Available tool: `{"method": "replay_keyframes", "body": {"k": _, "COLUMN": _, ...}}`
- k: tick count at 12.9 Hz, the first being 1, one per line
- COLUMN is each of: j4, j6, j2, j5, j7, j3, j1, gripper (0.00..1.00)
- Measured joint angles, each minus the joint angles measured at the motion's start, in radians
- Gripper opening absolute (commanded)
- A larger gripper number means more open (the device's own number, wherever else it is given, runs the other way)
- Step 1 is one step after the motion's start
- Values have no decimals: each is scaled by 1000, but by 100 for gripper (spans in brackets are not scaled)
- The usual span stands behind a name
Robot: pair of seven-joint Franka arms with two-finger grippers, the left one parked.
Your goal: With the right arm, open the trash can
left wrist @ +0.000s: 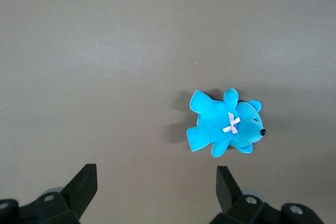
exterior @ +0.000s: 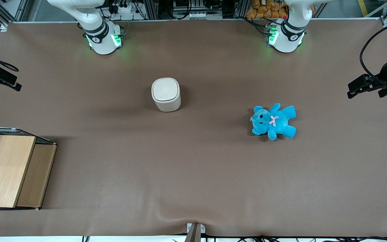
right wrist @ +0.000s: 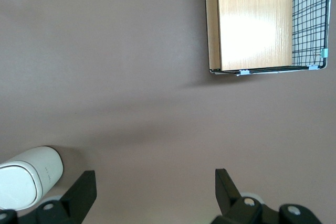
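Trash can (exterior: pixel 166 94) stands upright on the brown table cover (exterior: pixel 193 174), roughly mid-table, nearer the arm bases than the front camera. Flip lid (exterior: pixel 165 89) is down and flush, so nothing of the task is done yet. Nothing touches the can and there is bare cloth all round it, which leaves free access from above or from any side.

The right wrist camera sees the can (right wrist: pixel 26 182) with the lid face angled toward the lens, partly hidden behind the left finger. Gripper (right wrist: pixel 155 195) hangs high over bare table, jaws spread wide with nothing between them. In the front view the gripper (exterior: pixel 2 79) sits out at the working arm's end of the table, well apart from the can. Looks like a parked/start pose: high enough to see both can and box before committing.

Wooden box with wire mesh (exterior: pixel 10 169) sits at the working arm's end, nearer the front camera than the can, well apart from it. Not in the way of a straight reach, I think.

Blue teddy bear (exterior: pixel 273 121) lies flat toward the parked arm's end, slightly nearer the front camera than the can, well apart. Irrelevant to this step.

Judgement: approach phase. Next move needs the gripper brought over the can and a fingertip on the lid or its edge. The can looks light, so a sideways push could slide or tip it.
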Motion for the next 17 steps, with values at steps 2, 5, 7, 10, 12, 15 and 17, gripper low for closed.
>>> {"method": "replay_keyframes", "body": {"k": 2, "j4": 0, "j6": 0, "j2": 1, "j5": 0, "j7": 0, "j3": 0, "j1": 0, "gripper": 100}}
{"method": "replay_keyframes", "body": {"k": 5, "j4": 0, "j6": 0, "j2": 9, "j5": 0, "j7": 0, "j3": 0, "j1": 0, "gripper": 100}}
{"method": "replay_keyframes", "body": {"k": 7, "j4": 0, "j6": -1, "j2": 17, "j5": 0, "j7": 0, "j3": 0, "j1": 0, "gripper": 100}}
{"method": "replay_keyframes", "body": {"k": 10, "j4": -2, "j6": -13, "j2": 28, "j5": 0, "j7": 1, "j3": 0, "j1": 0, "gripper": 100}}
{"method": "replay_keyframes", "body": {"k": 12, "j4": -2, "j6": -39, "j2": 29, "j5": 0, "j7": 1, "j3": 0, "j1": 0, "gripper": 100}}
{"method": "replay_keyframes", "body": {"k": 15, "j4": -2, "j6": -51, "j2": 29, "j5": 0, "j7": 1, "j3": 6, "j1": 3, "gripper": 100}}
{"method": "replay_keyframes", "body": {"k": 17, "j4": -3, "j6": -52, "j2": 29, "j5": 1, "j7": 1, "j3": 8, "j1": 9, "gripper": 100}}
